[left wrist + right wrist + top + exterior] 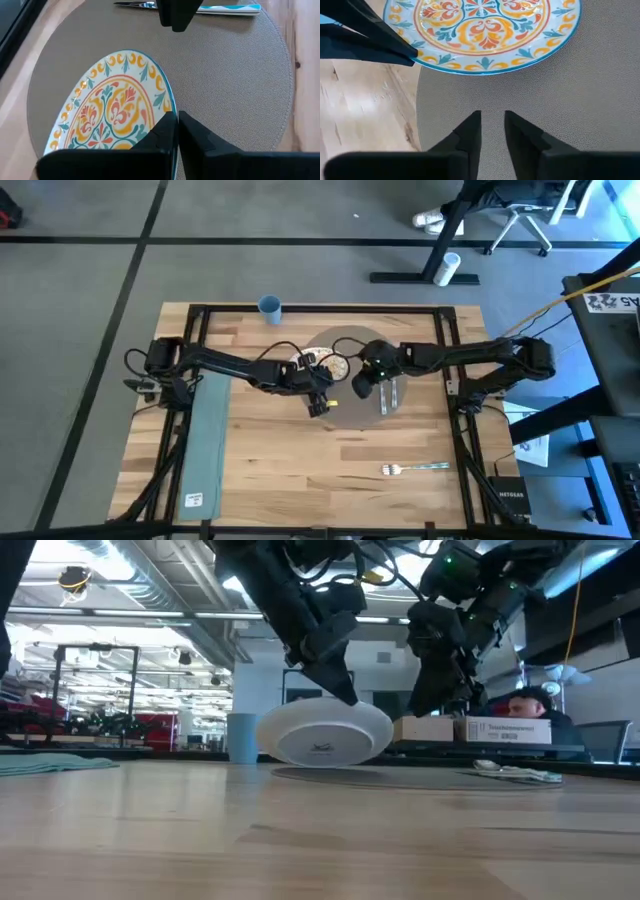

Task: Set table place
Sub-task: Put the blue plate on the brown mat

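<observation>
- Two arms meet over the middle of the table (300, 470) in the high view. The left pincer (318, 402) sits at the near-left edge of the round grey-brown placemat (365, 415), with the patterned plate (322, 363) just beyond it; the right pincer (362, 385) hangs over the mat's middle. A knife (390, 395) lies on the mat's right part, a fork (415, 469) lies on bare wood nearer the front, a teal napkin (205, 440) runs along the left side, and a blue cup (269, 306) stands at the far edge.
- From the low view comes what the top-down one hides: the plate (325, 733) is tilted, its white underside showing, one rim raised in the left pincer (345, 692) and the other, I judge, low on the mat (400, 776).
- Closest of all, the left wrist view shows the left pincer's (176, 131) fingers (200, 140) shut on the plate's (117, 112) rim, with open mat (230, 80) stretching ahead toward the knife (135, 4). So the mat's centre lies forward of this grip, and the left arm is the one to carry the plate there.
- Finally, the right wrist view shows the right pincer (492, 125) narrowly parted and holding nothing, above bare mat (580, 100) just short of the plate (485, 30).
</observation>
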